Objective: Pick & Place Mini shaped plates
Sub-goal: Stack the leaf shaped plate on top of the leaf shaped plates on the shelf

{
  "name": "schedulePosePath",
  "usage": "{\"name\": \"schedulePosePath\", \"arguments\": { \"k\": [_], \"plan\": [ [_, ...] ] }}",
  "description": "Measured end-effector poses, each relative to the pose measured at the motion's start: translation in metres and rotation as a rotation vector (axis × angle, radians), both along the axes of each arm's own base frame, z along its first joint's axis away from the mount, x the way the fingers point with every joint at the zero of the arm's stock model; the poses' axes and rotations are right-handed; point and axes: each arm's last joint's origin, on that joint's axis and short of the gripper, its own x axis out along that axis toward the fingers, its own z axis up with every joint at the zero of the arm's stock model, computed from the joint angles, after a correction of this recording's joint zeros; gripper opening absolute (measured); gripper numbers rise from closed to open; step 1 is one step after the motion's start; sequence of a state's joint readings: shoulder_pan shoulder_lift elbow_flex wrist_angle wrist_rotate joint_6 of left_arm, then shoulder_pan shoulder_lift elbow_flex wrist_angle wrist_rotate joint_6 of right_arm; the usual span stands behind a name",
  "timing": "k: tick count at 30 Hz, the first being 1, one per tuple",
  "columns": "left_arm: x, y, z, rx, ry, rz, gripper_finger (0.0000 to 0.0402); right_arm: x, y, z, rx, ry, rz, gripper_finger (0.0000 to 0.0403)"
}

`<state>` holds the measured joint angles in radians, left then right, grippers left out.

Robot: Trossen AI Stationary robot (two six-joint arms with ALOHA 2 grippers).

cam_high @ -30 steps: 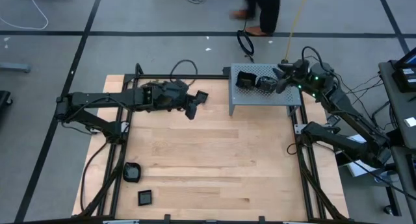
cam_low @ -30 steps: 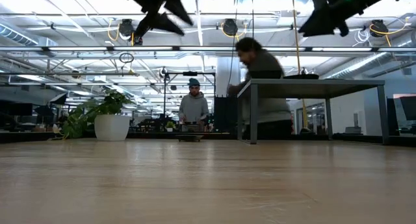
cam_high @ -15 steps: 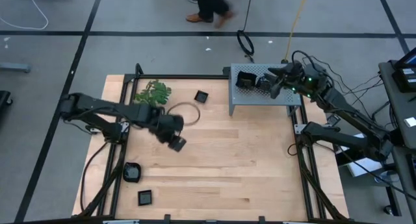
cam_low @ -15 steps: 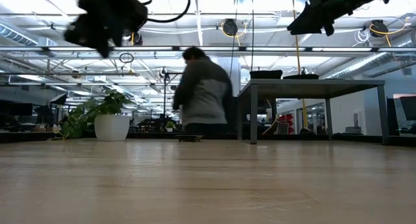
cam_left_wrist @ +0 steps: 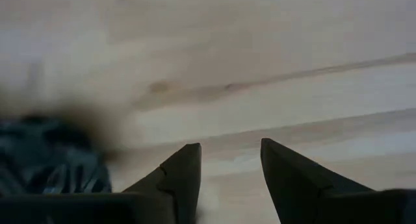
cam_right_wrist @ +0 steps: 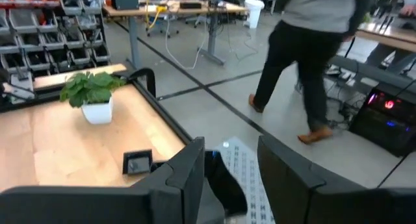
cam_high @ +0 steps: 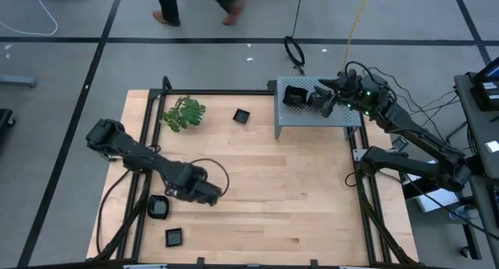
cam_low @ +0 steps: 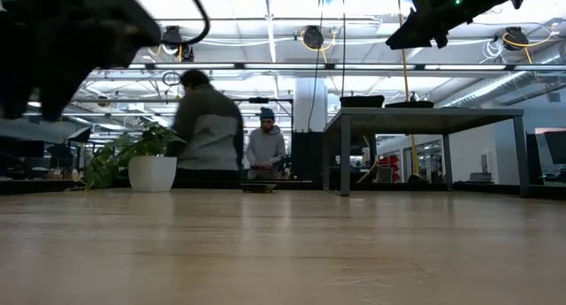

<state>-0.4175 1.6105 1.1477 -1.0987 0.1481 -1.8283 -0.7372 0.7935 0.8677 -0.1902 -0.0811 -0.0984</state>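
Observation:
Small black plates are spread about. A rounded plate (cam_high: pixel 158 207) and a square plate (cam_high: pixel 175 238) lie flat near the table's near left corner. Another square plate (cam_high: pixel 242 115) lies at the far side. Two more plates (cam_high: pixel 295 96) sit on the grey perforated stand (cam_high: pixel 312 121). My left gripper (cam_high: pixel 209 194) points down, open, over bare wood just right of the rounded plate (cam_left_wrist: pixel 45 162). My right gripper (cam_high: pixel 327 99) hovers open and roughly level above the stand, with a plate (cam_right_wrist: pixel 224 185) below its fingers.
A green leafy plant stands in a white pot at the far left of the table. The black frame rails (cam_high: pixel 148 156) run along the table's left and right sides. A person (cam_low: pixel 208 133) walks on the floor beyond the far edge. Open wood (cam_high: pixel 288 191) fills the table's middle.
My left gripper has swung from the far side, by the plant and the far square plate, toward the near left corner. It has sunk and tipped to point straight down, still open. The plant, hidden by the arm before, now shows. A person has walked leftward behind the table.

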Motion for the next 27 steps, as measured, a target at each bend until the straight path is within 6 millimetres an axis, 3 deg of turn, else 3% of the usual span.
{"name": "schedulePosePath", "arguments": {
  "k": [5,13,19,27],
  "plan": [
    [-0.006,-0.01,-0.013,-0.03,0.166,0.062,0.0163,0.003,-0.003,0.004,-0.036,-0.039,0.002,0.013],
    [-0.021,-0.011,-0.019,0.084,0.385,0.14,0.0163,0.007,-0.006,0.003,-0.031,-0.042,0.001,0.013],
    [-0.028,-0.022,-0.023,0.08,0.432,0.175,0.0163,0.008,-0.007,0.001,-0.024,-0.036,0.001,0.013],
    [-0.044,-0.031,-0.045,0.09,0.463,0.255,0.0163,0.009,-0.008,0.001,-0.026,-0.032,0.002,0.013]
  ]
}}
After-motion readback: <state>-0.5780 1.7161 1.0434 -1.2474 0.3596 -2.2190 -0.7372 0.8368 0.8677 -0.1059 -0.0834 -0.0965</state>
